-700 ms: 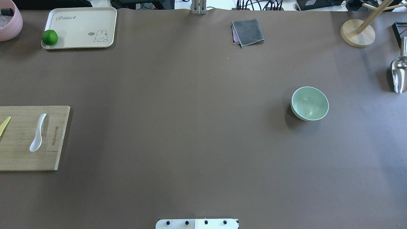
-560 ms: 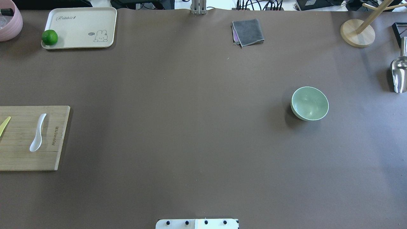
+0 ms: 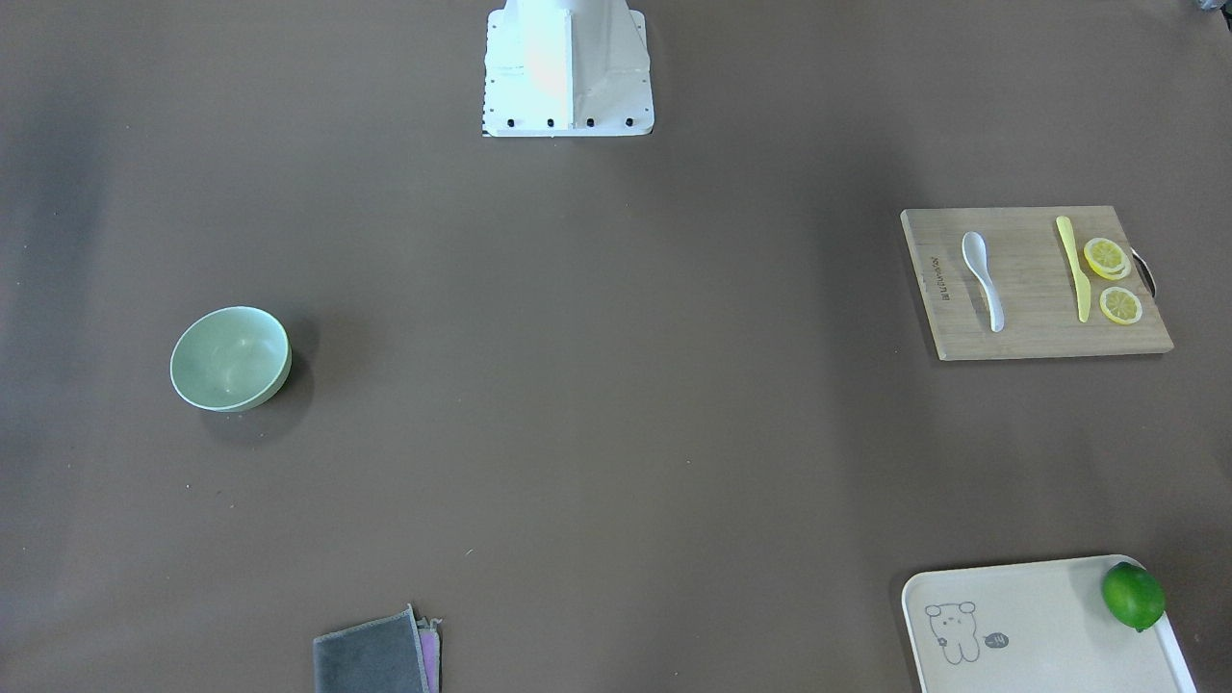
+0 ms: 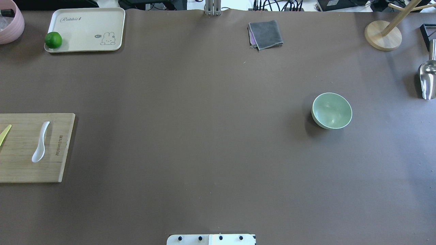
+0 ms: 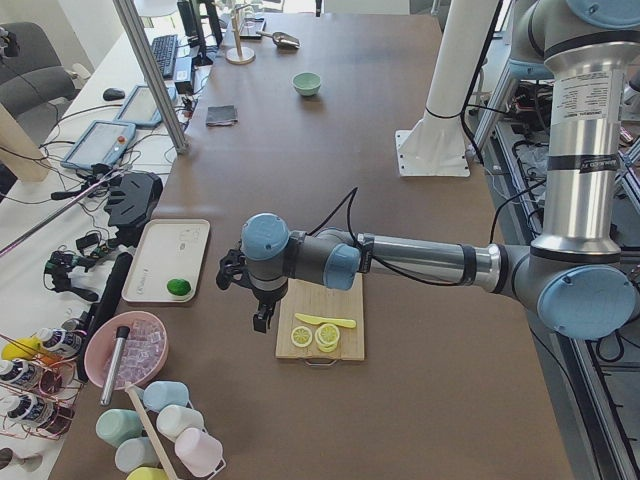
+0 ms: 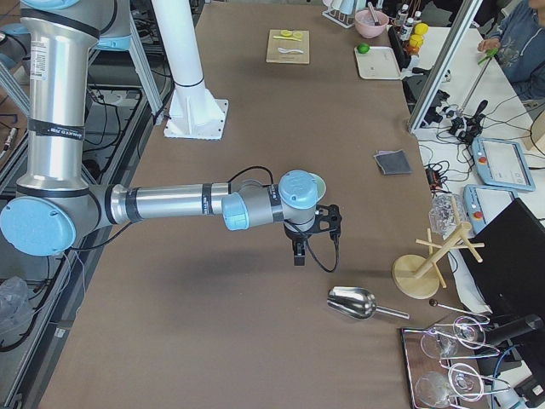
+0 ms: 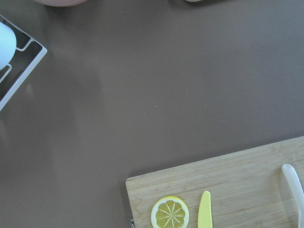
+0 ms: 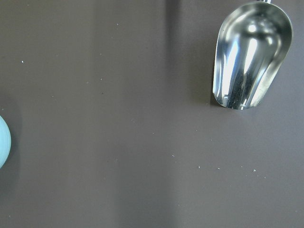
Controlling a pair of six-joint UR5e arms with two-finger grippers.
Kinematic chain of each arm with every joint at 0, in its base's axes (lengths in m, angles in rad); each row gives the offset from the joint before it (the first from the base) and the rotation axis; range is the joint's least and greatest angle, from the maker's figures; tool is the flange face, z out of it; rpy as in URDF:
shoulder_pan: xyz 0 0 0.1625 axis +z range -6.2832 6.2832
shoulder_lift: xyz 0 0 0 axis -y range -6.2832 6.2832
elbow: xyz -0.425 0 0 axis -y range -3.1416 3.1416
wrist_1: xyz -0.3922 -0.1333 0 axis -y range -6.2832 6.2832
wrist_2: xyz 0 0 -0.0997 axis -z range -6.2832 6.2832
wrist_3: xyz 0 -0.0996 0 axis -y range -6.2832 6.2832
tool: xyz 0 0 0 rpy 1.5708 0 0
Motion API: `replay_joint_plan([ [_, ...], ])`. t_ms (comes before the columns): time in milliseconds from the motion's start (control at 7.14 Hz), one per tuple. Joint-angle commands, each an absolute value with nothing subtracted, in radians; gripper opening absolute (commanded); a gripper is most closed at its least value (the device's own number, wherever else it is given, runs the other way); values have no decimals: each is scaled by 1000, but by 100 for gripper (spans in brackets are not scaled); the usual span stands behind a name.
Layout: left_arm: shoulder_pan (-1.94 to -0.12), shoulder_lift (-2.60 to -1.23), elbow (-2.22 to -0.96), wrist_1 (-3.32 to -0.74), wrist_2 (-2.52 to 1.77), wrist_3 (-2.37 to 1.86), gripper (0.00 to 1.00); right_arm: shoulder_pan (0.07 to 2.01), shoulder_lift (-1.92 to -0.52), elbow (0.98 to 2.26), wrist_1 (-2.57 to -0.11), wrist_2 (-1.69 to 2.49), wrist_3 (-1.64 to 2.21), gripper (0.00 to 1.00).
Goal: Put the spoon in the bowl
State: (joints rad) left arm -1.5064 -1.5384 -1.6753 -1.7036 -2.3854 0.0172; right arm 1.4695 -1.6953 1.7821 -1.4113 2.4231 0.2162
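The white spoon [image 4: 40, 143] lies on a wooden cutting board [image 4: 20, 166] at the table's left edge; it also shows in the front view [image 3: 984, 279], and its handle [image 7: 294, 183] shows in the left wrist view. The mint-green bowl [image 4: 332, 111] stands empty on the right side, also in the front view [image 3: 229, 358]. My left gripper [image 5: 259, 322] shows only in the exterior left view, hovering beside the board's outer end. My right gripper [image 6: 296, 257] shows only in the exterior right view, between bowl and scoop. I cannot tell whether either is open.
A yellow knife [image 3: 1071, 265] and lemon slices [image 3: 1107, 258] lie on the board. A tray [image 4: 85, 20] with a lime [image 4: 53, 39] and a pink bowl [image 4: 10, 23] sit far left. A grey cloth [image 4: 265, 34], wooden stand [image 4: 383, 35] and metal scoop [image 4: 427, 80] lie beyond.
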Motion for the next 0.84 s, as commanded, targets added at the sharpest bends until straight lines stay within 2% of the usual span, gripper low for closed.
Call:
replay_joint_plan([
  [0,-1508,-1531,-1681,-1706,-2387,17,98,1470,-1695,1779,-1411,2422,215,100],
  [700,-1508,-1531,-1706,-1704,-2394,9,97,1470,-1698,1781,-1410,2422,215,100],
])
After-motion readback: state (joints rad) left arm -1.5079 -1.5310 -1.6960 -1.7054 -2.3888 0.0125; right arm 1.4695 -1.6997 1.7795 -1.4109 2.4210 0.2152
